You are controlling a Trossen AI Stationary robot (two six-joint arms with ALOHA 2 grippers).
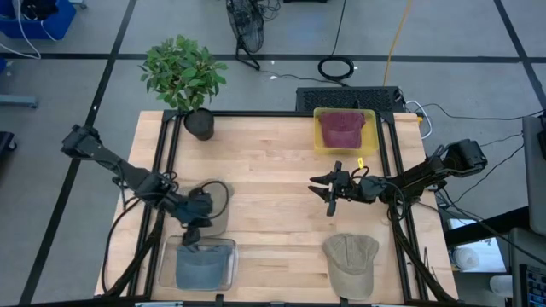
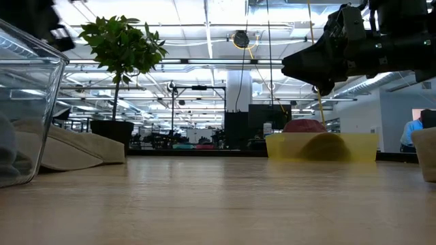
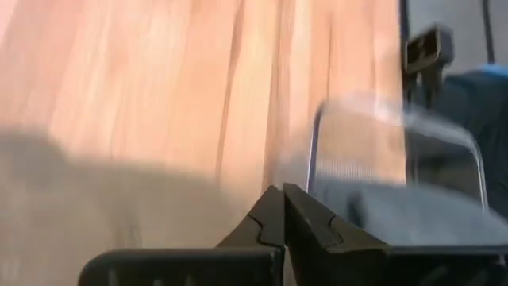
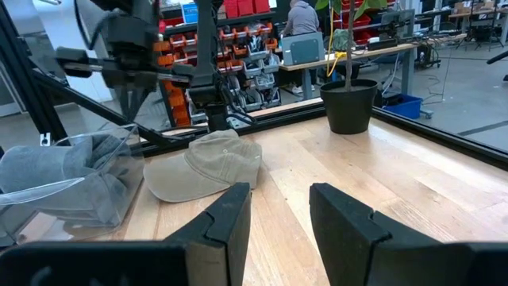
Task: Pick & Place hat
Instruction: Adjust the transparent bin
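A wooden table [image 1: 273, 179] is shown from above, with 2 dark arms reaching in from its sides. The left gripper [image 1: 193, 236] is positioned over the near-left part of the table, at the edge of a clear plastic bin [image 1: 229, 275] in which a grey-blue hat [image 1: 203, 266] lies. In the left wrist view its fingertips [image 3: 270, 213] are seen pressed together with nothing between them, above the bin's rim [image 3: 317, 135].

Just behind the left gripper, a tan hat [image 1: 217, 203] is seen lying directly on the wood; in the right wrist view the same hat [image 4: 208, 164] is shown beside the bin [image 4: 48, 187], touching or nearly touching it.

The right gripper [image 1: 328, 189] is held above the middle-right of the table, pointing toward the left arm. Its 2 fingers [image 4: 230, 214] are shown parted by a moderate gap, and nothing is held between them. In the low view it [image 2: 320, 68] hangs well clear of the surface.

At the far-right edge a yellow bin [image 1: 317, 141] is placed, with a dark red hat [image 1: 341, 128] inside it. A second tan hat [image 1: 351, 263] lies on the near-right part of the table. A potted plant [image 1: 183, 77] stands at the far-left corner. A person [image 4: 302, 17] is partly visible in the room beyond.
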